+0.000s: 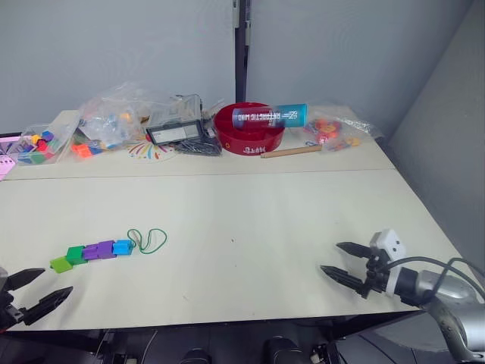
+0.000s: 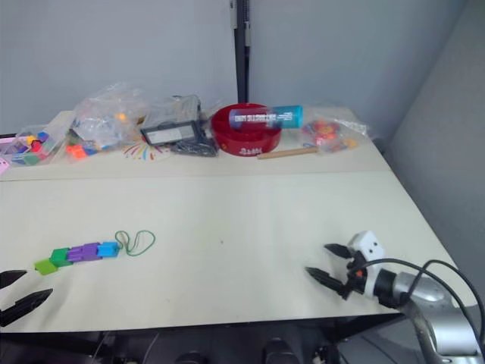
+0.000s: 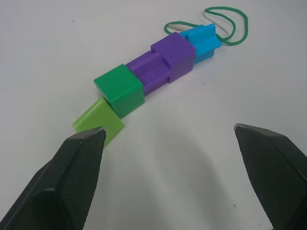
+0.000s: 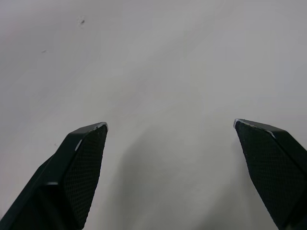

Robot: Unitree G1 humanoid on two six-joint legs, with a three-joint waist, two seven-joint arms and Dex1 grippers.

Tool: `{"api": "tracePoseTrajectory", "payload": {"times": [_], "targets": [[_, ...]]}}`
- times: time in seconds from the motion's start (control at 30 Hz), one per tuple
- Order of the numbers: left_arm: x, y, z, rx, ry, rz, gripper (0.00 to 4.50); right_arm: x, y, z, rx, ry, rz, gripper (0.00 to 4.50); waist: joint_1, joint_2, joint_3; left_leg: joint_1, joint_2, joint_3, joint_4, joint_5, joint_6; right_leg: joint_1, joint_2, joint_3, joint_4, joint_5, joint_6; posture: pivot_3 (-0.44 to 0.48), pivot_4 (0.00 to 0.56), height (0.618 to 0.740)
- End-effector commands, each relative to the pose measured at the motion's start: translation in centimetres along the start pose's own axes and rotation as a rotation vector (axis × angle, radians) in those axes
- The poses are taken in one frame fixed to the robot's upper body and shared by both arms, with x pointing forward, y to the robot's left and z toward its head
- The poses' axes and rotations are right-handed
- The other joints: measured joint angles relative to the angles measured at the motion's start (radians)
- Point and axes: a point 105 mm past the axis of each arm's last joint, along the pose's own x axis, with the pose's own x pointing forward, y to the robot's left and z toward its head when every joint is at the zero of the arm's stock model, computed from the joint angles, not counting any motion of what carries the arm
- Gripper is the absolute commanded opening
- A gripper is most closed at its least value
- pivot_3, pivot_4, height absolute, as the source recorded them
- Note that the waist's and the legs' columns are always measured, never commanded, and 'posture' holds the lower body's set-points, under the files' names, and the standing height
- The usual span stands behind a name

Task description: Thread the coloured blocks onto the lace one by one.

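The coloured blocks (image 1: 92,253) lie in a touching row on the white table (image 1: 250,220), left of centre: lime green (image 3: 98,122), dark green (image 3: 120,90), two purple (image 3: 163,60), sky blue (image 3: 204,39). The thin green lace (image 1: 148,240) loops out past the sky blue block, and its pale tip (image 3: 178,28) shows beside that block. My left gripper (image 1: 36,290) hovers open at the table's front left edge, just short of the lime block. Over the bare table at the front right, my right gripper (image 1: 339,262) is open with nothing in it.
Along the back of the table stand clear bags of bright pieces (image 1: 114,121), a black-framed tray (image 1: 176,130), a red bowl (image 1: 248,129) with a blue tube (image 1: 271,116) across it, a wooden stick (image 1: 292,152) and another bag (image 1: 333,129).
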Motion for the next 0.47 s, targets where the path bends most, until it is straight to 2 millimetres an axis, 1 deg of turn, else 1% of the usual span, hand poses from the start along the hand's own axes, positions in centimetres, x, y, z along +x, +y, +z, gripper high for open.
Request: {"api": "tracePoseTrajectory", "payload": {"times": [0.03, 0.47], "targets": [[-0.2, 0.1, 0.1, -0.003, -0.028, 0.012, 4.5, -1.6, -1.2, 0.4, -0.005, -0.036, -0.081, 4.46, -0.001, -0.001, 0.0, 0.0, 0.0, 0.0, 0.0, 0.0, 0.0, 0.0, 0.0, 0.0, 0.0, -0.001, 0.002, 0.0, 0.15, 0.731], [1.1, 0.0, 0.8, 0.005, -0.04, -0.008, 4.5, -1.5, -0.6, 0.2, -0.006, -0.046, -0.087, 4.46, -0.011, -0.001, 0.0, 0.0, 0.0, 0.0, 0.0, 0.0, 0.0, 0.0, 0.0, 0.0, 0.001, -0.001, 0.002, 0.0, 0.15, 0.731]]}}
